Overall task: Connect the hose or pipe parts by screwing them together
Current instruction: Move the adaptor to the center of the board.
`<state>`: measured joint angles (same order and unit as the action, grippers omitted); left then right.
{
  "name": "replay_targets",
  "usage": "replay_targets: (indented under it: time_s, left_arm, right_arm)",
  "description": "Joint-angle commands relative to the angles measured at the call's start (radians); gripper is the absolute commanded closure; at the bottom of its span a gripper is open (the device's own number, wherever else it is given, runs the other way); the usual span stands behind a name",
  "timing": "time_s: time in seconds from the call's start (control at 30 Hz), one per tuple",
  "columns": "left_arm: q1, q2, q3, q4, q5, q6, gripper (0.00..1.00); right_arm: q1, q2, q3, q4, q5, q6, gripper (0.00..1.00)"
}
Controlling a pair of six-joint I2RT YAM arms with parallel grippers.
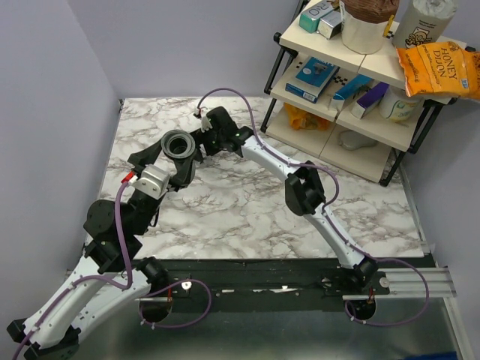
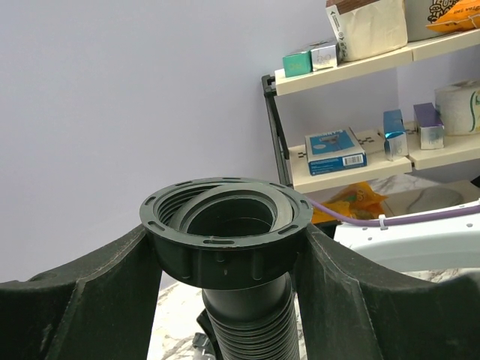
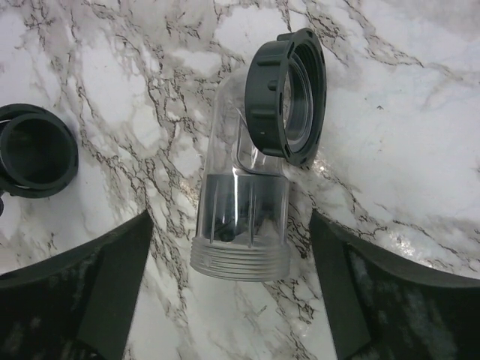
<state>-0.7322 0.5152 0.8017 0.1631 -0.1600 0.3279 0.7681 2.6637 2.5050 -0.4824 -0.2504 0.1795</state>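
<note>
Hose [image 2: 247, 326], black and ribbed, stands upright in your left gripper [image 2: 225, 259]. Its fingers [image 2: 90, 300] press against either side of the wide collar nut [image 2: 225, 229] at the hose's upper end, and the nut's threaded mouth faces up. From above, you see that nut held over the far left part of the marble table [image 1: 247, 206], just beside your right arm's wrist.

Your right gripper [image 3: 232, 240] is spread wide and holds nothing. It hangs over the clear fitting [image 3: 240, 217], which lies on its side on the table between the two fingers. Bare marble shows on both sides of the fitting, so neither finger touches it. Its threaded clear end lies nearer the wrist, and a black ring nut [image 3: 289, 97] sits on its far end, tilted up on edge. From above, the fitting is hidden under the right arm's wrist.

At the left edge of the right wrist view a second black ring [image 3: 34, 150] shows. It is cut off by the frame, and you can't tell whether it is the hose's own nut or a separate part.

A shelf rack [image 1: 379, 64] stands at the far right with boxes and an orange snack bag [image 1: 439, 71], well apart from both grippers. Purple cables [image 2: 352, 216] run along the arms.
</note>
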Motion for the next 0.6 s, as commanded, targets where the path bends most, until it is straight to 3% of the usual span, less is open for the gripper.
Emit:
replay_targets:
  time_s: [0.0, 0.03, 0.13, 0.23, 0.3, 0.53, 0.57]
  left_arm:
    - [0.001, -0.024, -0.002, 0.029, -0.009, 0.025, 1.0]
    - [-0.004, -0.027, -0.002, 0.027, -0.015, 0.028, 1.0]
    - [-0.007, -0.037, -0.001, 0.027, -0.016, 0.036, 1.0]
    - [-0.021, -0.041, 0.002, 0.023, -0.029, 0.046, 1.0]
    - [-0.033, -0.046, 0.005, 0.018, -0.038, 0.049, 1.0]
    - [-0.052, -0.057, 0.021, 0.01, -0.041, 0.056, 1.0]
    - [-0.053, -0.058, 0.022, 0.012, -0.041, 0.054, 1.0]
  right_arm:
    - [0.01, 0.031, 0.037, -0.004, 0.016, 0.04, 0.19]
    - [0.008, 0.035, 0.043, -0.007, 0.011, 0.044, 0.36]
    - [0.008, 0.041, 0.043, -0.016, 0.016, 0.075, 0.61]
    - [0.008, 0.055, 0.041, -0.042, 0.016, 0.095, 0.55]
    - [0.008, 0.033, 0.01, -0.056, 0.022, 0.094, 0.55]
    - [0.008, -0.108, -0.231, -0.09, 0.049, 0.064, 0.71]
    - [0.01, -0.132, -0.267, -0.096, 0.057, 0.057, 0.77]
